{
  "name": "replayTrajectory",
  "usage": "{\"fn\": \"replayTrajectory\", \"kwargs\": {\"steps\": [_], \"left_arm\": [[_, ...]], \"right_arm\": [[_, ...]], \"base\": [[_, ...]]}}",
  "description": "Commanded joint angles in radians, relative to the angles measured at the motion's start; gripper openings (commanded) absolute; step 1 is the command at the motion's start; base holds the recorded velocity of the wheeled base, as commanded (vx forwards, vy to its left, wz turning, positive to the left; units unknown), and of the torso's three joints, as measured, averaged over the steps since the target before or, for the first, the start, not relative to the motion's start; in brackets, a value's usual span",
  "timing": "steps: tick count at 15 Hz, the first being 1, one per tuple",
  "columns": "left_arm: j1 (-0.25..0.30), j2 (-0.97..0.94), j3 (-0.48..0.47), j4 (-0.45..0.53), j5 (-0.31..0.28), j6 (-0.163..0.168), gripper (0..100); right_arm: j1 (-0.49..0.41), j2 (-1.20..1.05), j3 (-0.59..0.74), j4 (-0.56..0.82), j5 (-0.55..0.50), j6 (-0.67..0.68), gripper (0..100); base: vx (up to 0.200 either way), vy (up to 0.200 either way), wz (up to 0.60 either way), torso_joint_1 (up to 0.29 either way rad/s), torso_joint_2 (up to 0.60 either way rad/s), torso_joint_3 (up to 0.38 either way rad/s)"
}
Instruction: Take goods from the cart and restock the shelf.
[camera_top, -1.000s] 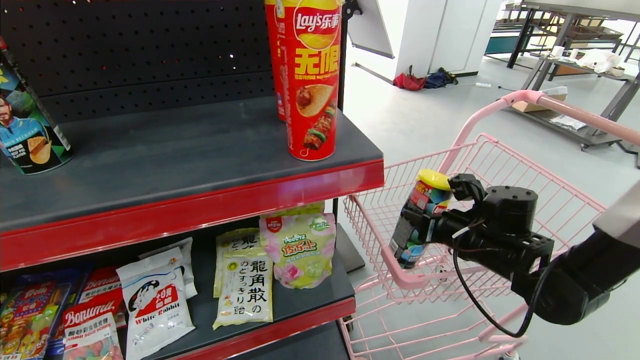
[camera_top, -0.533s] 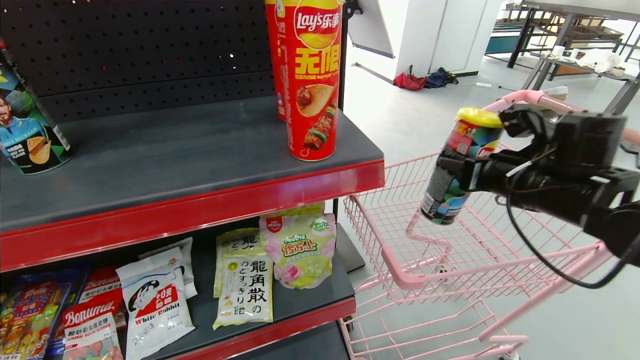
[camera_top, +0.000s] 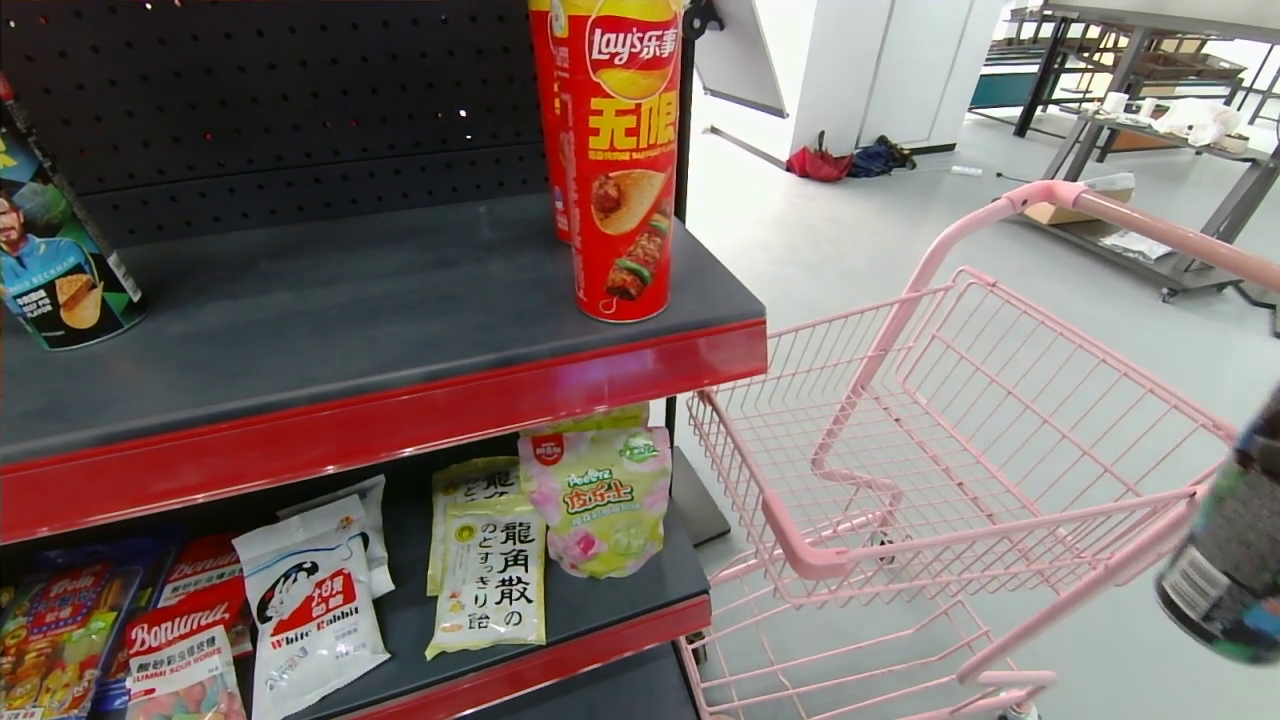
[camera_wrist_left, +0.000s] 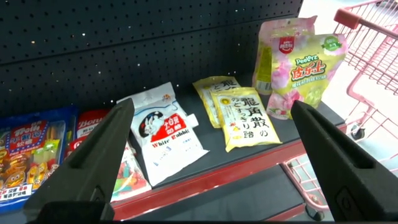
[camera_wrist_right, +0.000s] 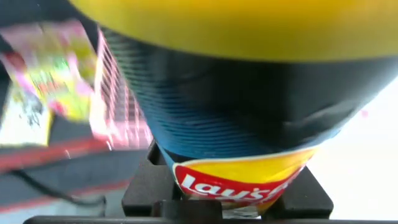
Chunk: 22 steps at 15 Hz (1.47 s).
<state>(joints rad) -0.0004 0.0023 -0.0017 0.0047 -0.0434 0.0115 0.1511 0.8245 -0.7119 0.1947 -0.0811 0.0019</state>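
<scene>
**A:** Right jaws?

**B:** Clamped on a dark, yellow-lidded chip can (camera_wrist_right: 236, 112), aloft beside the pink cart (camera_top: 800, 555), well apart from the shelf (camera_top: 350, 310). Left jaws are spread wide, holding nothing, facing the lower snack packets (camera_wrist_left: 165, 134).

**A:** Progress?

**B:** The can is out of the cart and placing remains. I'd say there's room beside the red tube (camera_top: 620, 160).

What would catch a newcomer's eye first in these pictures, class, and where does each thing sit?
A tall red crisp tube stands upright at the right end of the dark upper shelf. To the shelf's right stands a pink wire shopping cart. A dark crisp tube with a yellow lid hangs in the air off the cart's right side.
</scene>
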Motion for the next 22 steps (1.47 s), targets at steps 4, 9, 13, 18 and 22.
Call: {"fn": "replayTrajectory", "kwargs": {"steps": [4,9,13,18,22], "left_arm": [[0.000,0.001,0.000,0.000,-0.001,-0.001,100],[0.000,-0.001,0.000,0.000,-0.001,-0.001,100],[0.000,0.001,0.000,0.000,-0.001,-0.001,100],[0.000,0.001,0.000,0.000,-0.001,0.001,100],[0.000,0.001,0.000,0.000,-0.001,-0.001,100]], "right_arm": [[-0.022,-0.426,0.121,0.227,-0.037,-0.046,0],[-0.022,-0.424,0.126,0.227,-0.037,-0.053,0],[-0.019,-0.419,0.126,0.227,-0.037,-0.057,0],[-0.016,-0.412,0.127,0.227,-0.032,-0.077,0],[-0.016,-0.387,0.126,0.218,-0.032,-0.077,0]], "base": [[0.000,0.000,0.00,0.000,0.00,0.000],[0.000,0.000,0.00,0.063,-0.23,-0.164],[0.000,0.000,0.00,0.157,-0.50,-0.347],[0.000,0.000,0.00,0.202,-0.56,-0.368],[0.000,0.000,0.00,0.222,-0.56,-0.352]]}}
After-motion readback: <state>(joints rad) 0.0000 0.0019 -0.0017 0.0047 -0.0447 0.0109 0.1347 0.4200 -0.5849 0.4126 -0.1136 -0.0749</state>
